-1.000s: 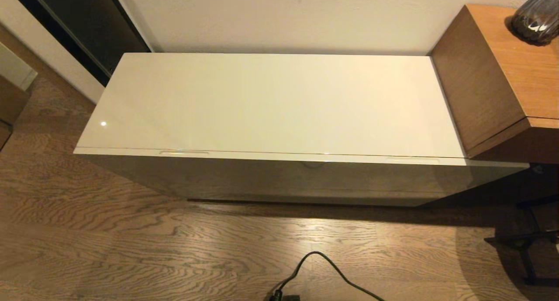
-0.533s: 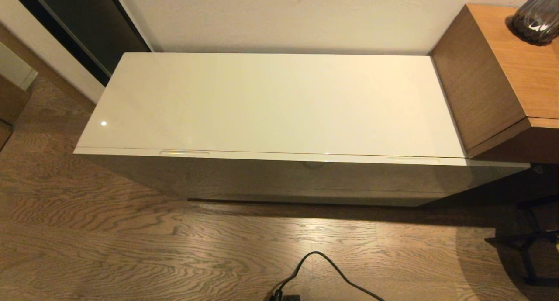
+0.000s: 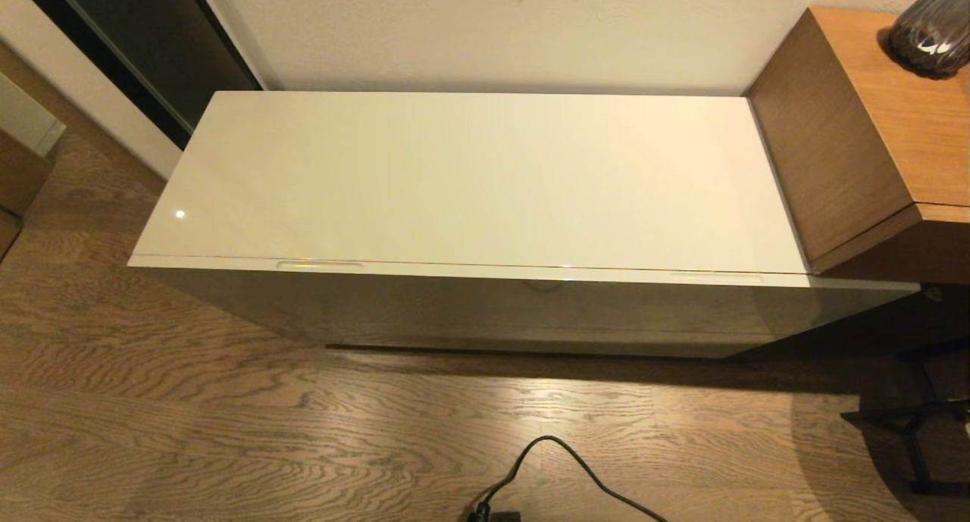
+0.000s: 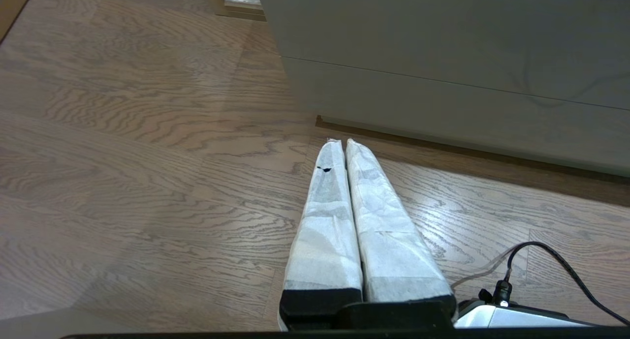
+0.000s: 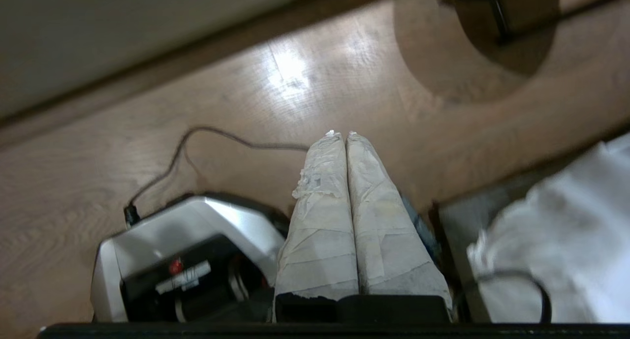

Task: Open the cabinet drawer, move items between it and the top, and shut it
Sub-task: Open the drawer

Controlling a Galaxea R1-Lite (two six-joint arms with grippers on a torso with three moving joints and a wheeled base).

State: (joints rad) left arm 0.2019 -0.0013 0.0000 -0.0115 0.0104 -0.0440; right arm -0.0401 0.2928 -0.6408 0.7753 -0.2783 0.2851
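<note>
While both arms are hanging low over the wooden floor [image 3: 227, 431], out of the head view, the cabinet drawer [image 3: 523, 278] is sitting fully shut beneath the top [image 3: 470, 181], which is showing nothing on its glossy surface. Items: none showing; presumably lying inside the drawer. Left gripper [image 4: 343, 141]: padded fingers pressed together, holding nothing, pointing toward the foot of the cabinet front [image 4: 443, 48]. Right gripper [image 5: 340, 133]: fingers likewise closed and empty, hovering above the robot's base [image 5: 182, 250] and a black cable [image 5: 206, 137]. Handling, by judgement: the drawer is looking wide, stiff and glossy, so likely slippery and inclined to skew if pulled from one end. Hold points: the two slim slot handles, left slot handle [image 3: 319, 264] and right slot handle [image 3: 715, 276], along the upper edge of the front; hooking fingertips into a slot is looking more secure than pinching the face.
</note>
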